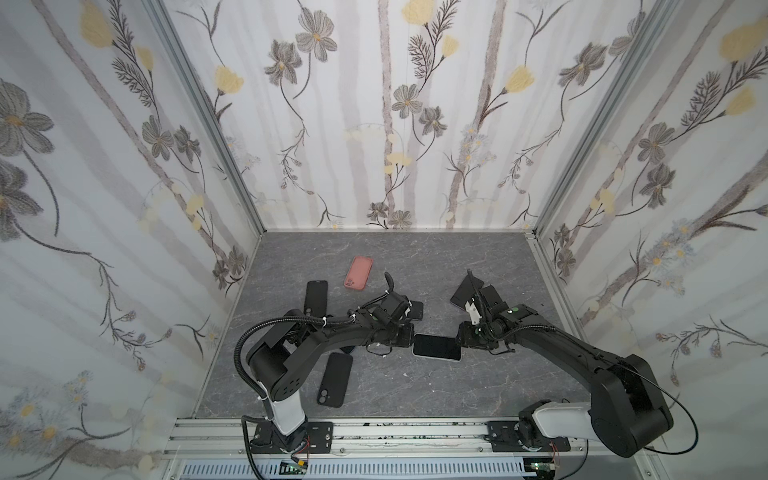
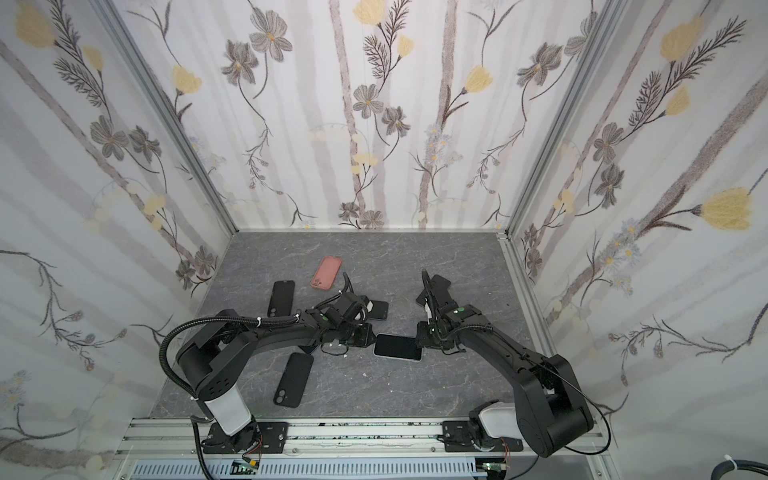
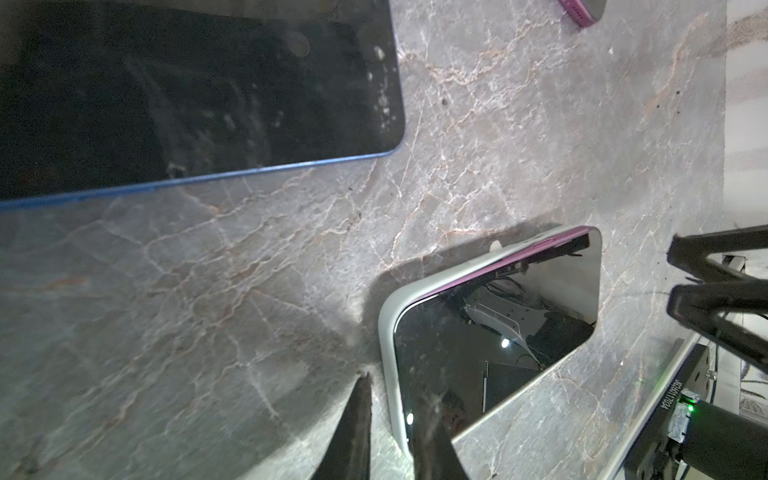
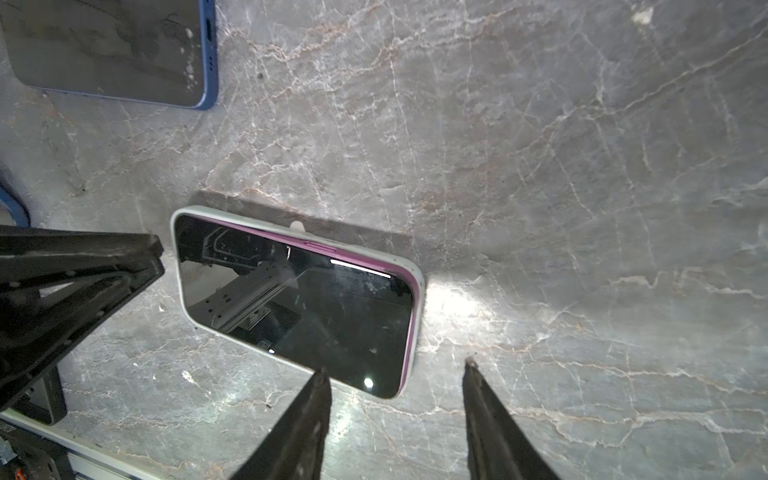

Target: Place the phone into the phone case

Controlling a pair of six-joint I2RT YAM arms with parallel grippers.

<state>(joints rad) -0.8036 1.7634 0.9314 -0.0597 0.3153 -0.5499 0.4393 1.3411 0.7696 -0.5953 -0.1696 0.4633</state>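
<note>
Phone lay screen-up and crosswise at mid-counter, sitting in the white phone case between the tips of the two arms. Its purple edge stood proud of the rim along one long side, so I did not log it as fully seated (the rim showed broad and white at the left arm's end).

Left jaws: drawn close at that short end. One fingertip was over bare counter just outside the rim, the other over the screen's margin. I could not tell whether they truly pinched the rim.

Right jaws: spread wide at the opposite end, gripping nothing. One fingertip was at the screen's edge, the other past the case's corner.

A blue-edged phone lay near, apart from the case. Two black cases and a pink case lay on the counter's left half.
</note>
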